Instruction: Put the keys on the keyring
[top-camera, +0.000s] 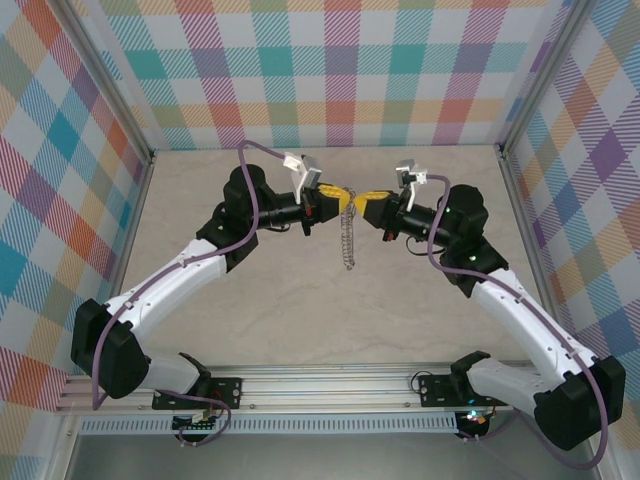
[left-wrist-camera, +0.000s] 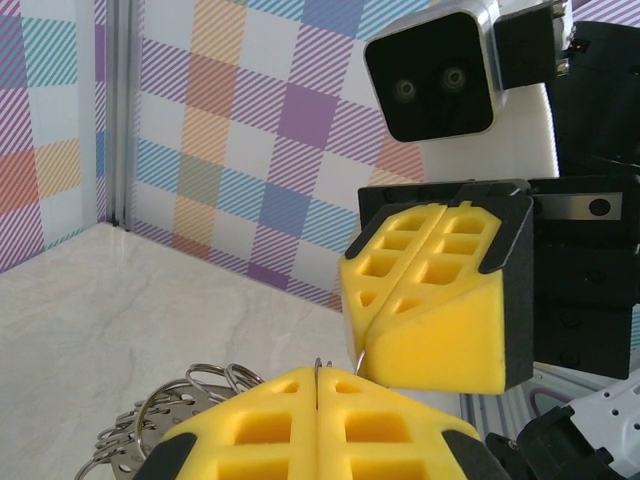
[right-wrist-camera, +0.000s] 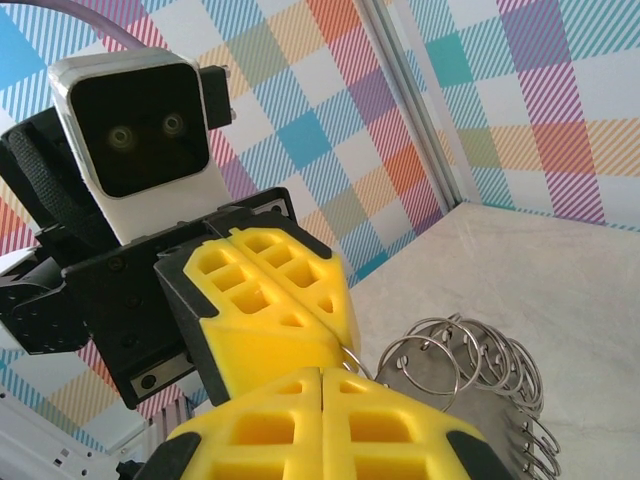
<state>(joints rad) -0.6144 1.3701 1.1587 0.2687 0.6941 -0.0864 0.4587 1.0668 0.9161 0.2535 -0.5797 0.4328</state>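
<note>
Both grippers meet tip to tip above the middle of the table. My left gripper (top-camera: 343, 200) (left-wrist-camera: 318, 378) is shut, with a thin silver wire of the keyring (top-camera: 346, 245) pinched in the seam of its yellow pads. My right gripper (top-camera: 364, 203) (right-wrist-camera: 322, 372) is shut too, and the same wire comes out at its tips. The rest of the keyring (left-wrist-camera: 195, 390) (right-wrist-camera: 455, 360) hangs below them as a bunch of looped silver rings with flat grey metal pieces. The keys are hidden from view.
The pale marble tabletop (top-camera: 250, 310) is enclosed by checked walls at the back and both sides. The aluminium base rail (top-camera: 330, 385) runs along the near edge. Purple cables (top-camera: 250, 205) trail along each arm.
</note>
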